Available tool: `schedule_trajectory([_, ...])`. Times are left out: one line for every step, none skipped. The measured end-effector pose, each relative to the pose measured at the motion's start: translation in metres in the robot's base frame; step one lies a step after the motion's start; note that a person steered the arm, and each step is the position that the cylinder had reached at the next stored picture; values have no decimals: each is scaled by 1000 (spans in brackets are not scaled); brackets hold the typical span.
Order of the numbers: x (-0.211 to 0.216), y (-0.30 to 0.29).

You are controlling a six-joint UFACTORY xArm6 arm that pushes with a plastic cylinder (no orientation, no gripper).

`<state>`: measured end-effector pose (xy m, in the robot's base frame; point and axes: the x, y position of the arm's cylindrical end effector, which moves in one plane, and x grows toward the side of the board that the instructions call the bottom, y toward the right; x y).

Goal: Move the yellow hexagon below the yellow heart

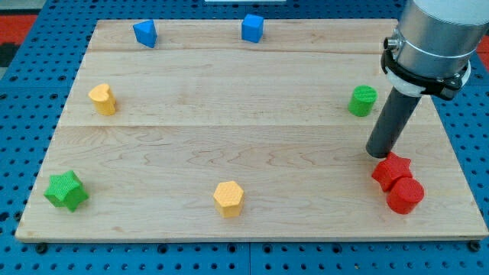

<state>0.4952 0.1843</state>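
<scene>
The rod's tip [378, 155] rests on the wooden counter [252, 145] at the right, just above the red star [391, 169], which touches a red cylinder [406, 195]. A green cylinder [363, 100] stands farther back. The yellow hexagon [228, 198] sits near the front centre, well apart from the yellow heart [102, 98] at the left. A green star [66, 190] lies front left; two blue blocks [145, 33] [252, 27] sit along the far edge.

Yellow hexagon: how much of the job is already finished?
Nothing looks done: the yellow hexagon sits at the view's bottom centre, far right of the yellow heart. My tip rests beside the red blocks. The whole push leftward remains.
</scene>
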Motion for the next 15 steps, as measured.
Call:
schedule_trajectory([3,4])
schedule_trajectory([8,32])
schedule_trajectory([-14,49])
schedule_trajectory([-39,25])
schedule_trajectory([-43,-47])
schedule_trajectory([-13,-118])
schedule_trajectory([58,-122])
schedule_trajectory([67,-169])
schedule_trajectory([72,-211])
schedule_trajectory([107,-182])
schedule_trajectory([113,-231])
schedule_trajectory([49,-255])
schedule_trajectory([6,-266])
schedule_trajectory([22,-245])
schedule_trajectory([65,-260])
